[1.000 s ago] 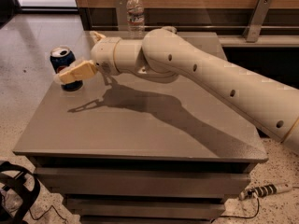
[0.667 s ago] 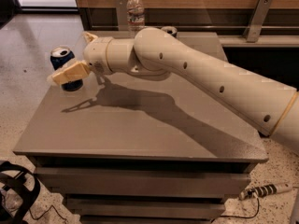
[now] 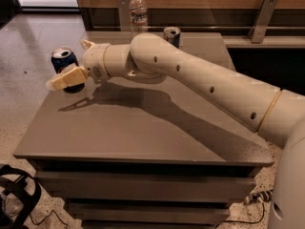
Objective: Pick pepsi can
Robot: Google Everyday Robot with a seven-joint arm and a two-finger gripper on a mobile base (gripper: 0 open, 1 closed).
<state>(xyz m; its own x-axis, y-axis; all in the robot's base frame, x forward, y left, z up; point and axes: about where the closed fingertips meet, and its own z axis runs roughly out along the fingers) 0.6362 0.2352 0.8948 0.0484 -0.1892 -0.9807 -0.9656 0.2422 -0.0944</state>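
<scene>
Camera view: we see our gripper (image 3: 66, 78) at the table's (image 3: 143, 132) far left corner, lying across the front of the pepsi can (image 3: 62, 59).
Change: over the last second our gripper has slid left, still overlapping the can's lower half.
Meaning: we judge the reach nearly done, with closing and lifting still to come.
Gripper state: wide apart, not clamped on the can.
Pepsi can: upright on that corner, close to the edge; a nudge could tip it off.
Containers: the water bottle (image 3: 137, 11) stands capped at the back edge, and the second can (image 3: 171, 34) sits just behind our arm; we cannot see what either holds.
</scene>
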